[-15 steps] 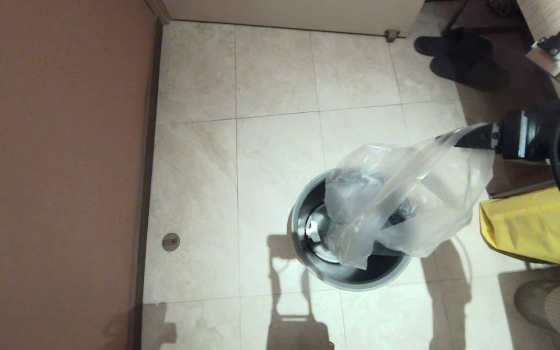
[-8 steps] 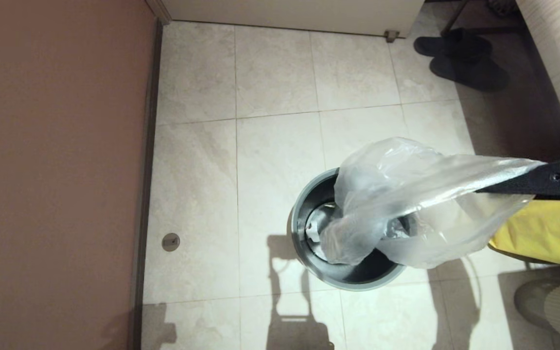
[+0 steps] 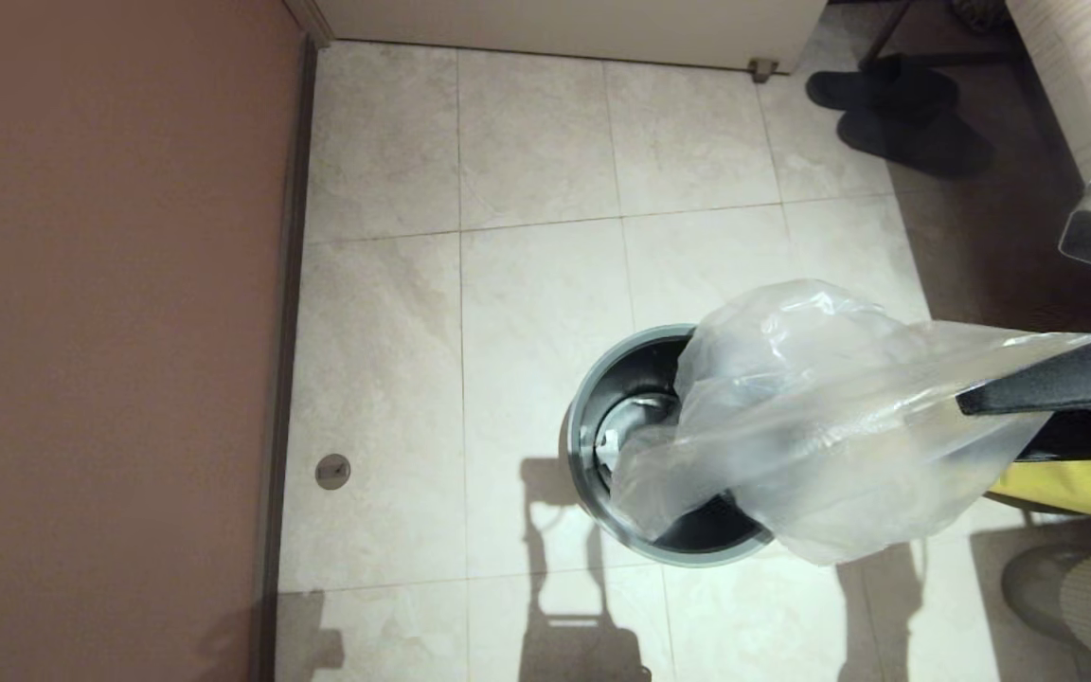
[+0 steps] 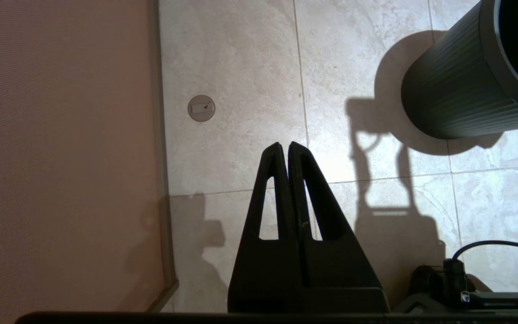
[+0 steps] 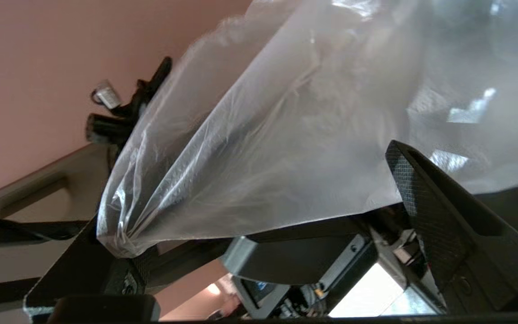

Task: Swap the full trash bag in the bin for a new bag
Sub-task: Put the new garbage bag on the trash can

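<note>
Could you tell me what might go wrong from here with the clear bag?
1. The new bag hangs mostly over the bin's right side, so it may slide off.
2. Only the right gripper holds it; the bunched plastic could slip free.
3. The left gripper sits shut away from the bin, so the bag's mouth stays unspread.
</note>
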### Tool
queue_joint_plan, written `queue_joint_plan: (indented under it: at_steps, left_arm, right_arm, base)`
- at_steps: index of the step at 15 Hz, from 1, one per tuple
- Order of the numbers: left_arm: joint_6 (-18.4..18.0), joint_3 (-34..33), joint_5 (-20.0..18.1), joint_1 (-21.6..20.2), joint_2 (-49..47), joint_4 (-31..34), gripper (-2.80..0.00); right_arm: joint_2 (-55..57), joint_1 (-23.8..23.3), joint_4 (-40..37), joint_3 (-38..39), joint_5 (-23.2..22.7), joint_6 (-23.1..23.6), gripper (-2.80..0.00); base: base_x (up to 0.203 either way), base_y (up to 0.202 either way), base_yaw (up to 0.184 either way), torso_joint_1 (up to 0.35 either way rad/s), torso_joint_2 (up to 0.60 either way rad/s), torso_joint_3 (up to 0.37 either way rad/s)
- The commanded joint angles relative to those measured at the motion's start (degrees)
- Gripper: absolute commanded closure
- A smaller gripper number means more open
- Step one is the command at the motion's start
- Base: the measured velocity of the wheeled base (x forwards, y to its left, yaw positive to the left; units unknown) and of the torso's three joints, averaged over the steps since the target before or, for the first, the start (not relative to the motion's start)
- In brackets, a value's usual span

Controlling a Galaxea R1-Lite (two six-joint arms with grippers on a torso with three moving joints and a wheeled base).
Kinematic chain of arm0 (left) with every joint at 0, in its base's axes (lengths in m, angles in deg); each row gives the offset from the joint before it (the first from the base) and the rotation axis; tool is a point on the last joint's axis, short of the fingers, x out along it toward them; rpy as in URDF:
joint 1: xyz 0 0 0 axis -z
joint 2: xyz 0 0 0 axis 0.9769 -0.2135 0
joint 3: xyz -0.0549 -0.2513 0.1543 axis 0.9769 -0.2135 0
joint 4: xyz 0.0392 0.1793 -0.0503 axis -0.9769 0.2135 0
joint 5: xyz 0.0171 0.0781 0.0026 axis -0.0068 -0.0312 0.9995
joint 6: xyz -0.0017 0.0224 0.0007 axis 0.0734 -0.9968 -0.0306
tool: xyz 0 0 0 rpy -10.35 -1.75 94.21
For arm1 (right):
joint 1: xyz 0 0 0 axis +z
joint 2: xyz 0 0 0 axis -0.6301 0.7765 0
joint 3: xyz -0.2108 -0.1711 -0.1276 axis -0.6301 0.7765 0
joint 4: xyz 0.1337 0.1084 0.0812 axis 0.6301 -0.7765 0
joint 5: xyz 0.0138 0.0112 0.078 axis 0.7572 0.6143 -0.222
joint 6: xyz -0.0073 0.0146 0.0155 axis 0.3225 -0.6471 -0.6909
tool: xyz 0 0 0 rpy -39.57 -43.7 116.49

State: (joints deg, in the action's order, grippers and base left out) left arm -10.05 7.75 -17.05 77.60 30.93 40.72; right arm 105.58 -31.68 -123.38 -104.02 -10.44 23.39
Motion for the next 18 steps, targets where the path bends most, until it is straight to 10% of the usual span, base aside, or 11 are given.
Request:
queue_joint_plan:
  at_steps: [1, 18]
  left_arm:
    - [-0.02, 0.00, 0.00, -0.01, 0.02, -0.01, 0.00]
    - [-2.18, 3.01, 1.05, -0.08, -1.86, 0.97, 0.00]
  right_arm:
    - [2.36, -0.32, -1.37, -0.47, -2.97, -0.18, -2.80]
    - [5.64, 1.33, -3.94, -0.65, -4.33, 0.47, -2.80]
  base:
    - [0.000, 0.000, 0.000, 0.000, 0.00, 0.000]
    - [0.000, 0.000, 0.000, 0.000, 0.00, 0.000]
